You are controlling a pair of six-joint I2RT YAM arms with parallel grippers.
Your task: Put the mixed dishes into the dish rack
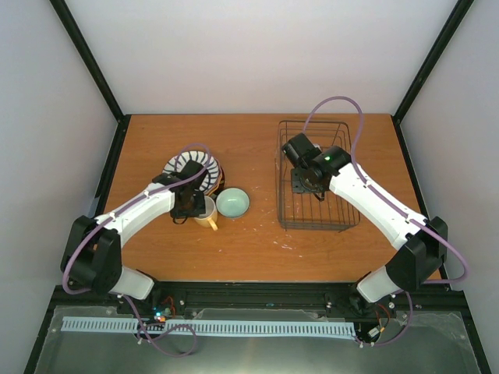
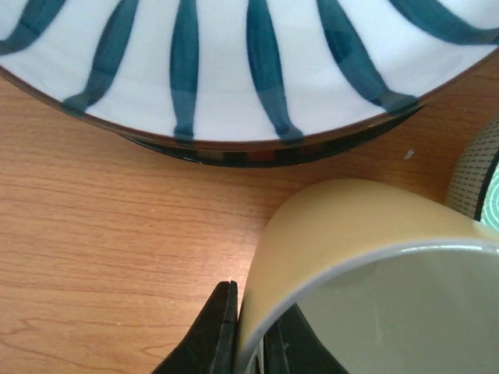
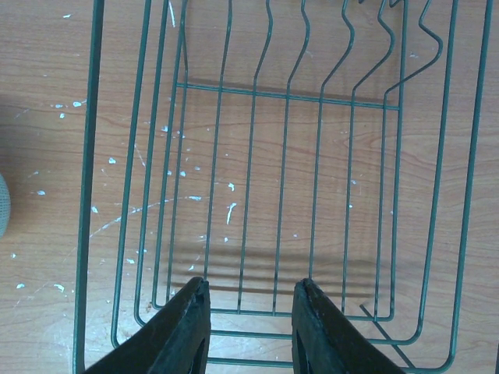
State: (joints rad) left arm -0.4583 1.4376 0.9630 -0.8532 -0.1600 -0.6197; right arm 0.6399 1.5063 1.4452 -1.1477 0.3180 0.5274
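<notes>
The yellow mug (image 1: 207, 213) stands left of centre, and my left gripper (image 1: 190, 204) is shut on its rim. In the left wrist view one finger (image 2: 218, 327) is outside the mug (image 2: 351, 234) wall and the other inside. The white striped plate (image 1: 191, 170) tops a stack just behind it, and only the dark edges (image 2: 257, 156) of the plates beneath show. The mint-green bowl (image 1: 232, 202) sits right of the mug. The dish rack (image 1: 341, 222) stands at the right, with nothing in it. My right gripper (image 1: 308, 184) hovers open over it, above the rack wires (image 3: 281, 93).
The table (image 1: 249, 249) is orange-brown wood with white specks near the rack. White walls and black frame posts (image 1: 86, 58) close in the back and sides. The bowl's rim shows at the edge of the left wrist view (image 2: 475, 179).
</notes>
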